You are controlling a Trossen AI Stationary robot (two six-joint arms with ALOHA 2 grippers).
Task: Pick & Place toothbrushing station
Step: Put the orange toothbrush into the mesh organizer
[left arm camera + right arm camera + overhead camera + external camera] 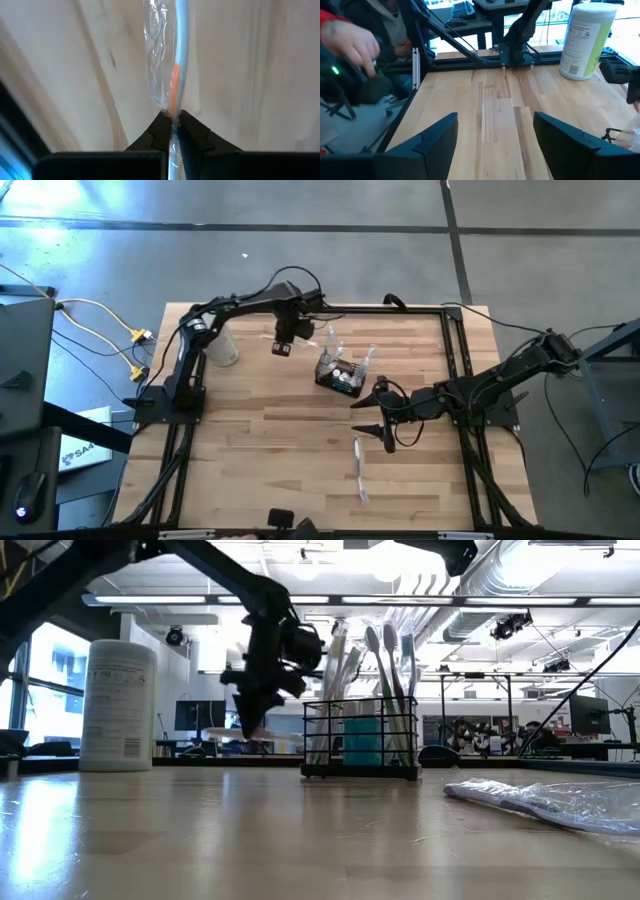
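Nearest the front edge of the wooden table (260, 440), a toothbrush sealed in clear plastic wrap (359, 470) lies flat on the boards, well apart from everything else; in the low view the same crinkled wrapper (545, 802) sits in the right foreground.

Farther in, the right gripper (381, 412) hangs well above the table with its two dark fingers (432, 142) spread wide and nothing between them, only bare planks showing in the gap. It stands higher than the toothbrushing station, on the side toward the front edge, not touching it.

The toothbrushing station (338, 375), a small black wire-mesh caddy, stands upright on the table near its middle, toward the far side. The low view shows the caddy (362, 743) holding several pale toothbrushes (384, 665) that rise above its rim, with a teal cup (361, 740) inside it.

Beyond and to the left of the caddy, the left gripper (283, 343) is just above the table surface. Its fingers (161, 132) are pinched together on a wrapped toothbrush (176, 75) with an orange band, held clear of the wood; the clear wrapper bunches just ahead of the fingertips.

At the far left corner a white cylindrical wipes container (222, 346) stands upright beside the left arm's base.

In the right wrist view a person's hand (355, 42) shows past the table edge
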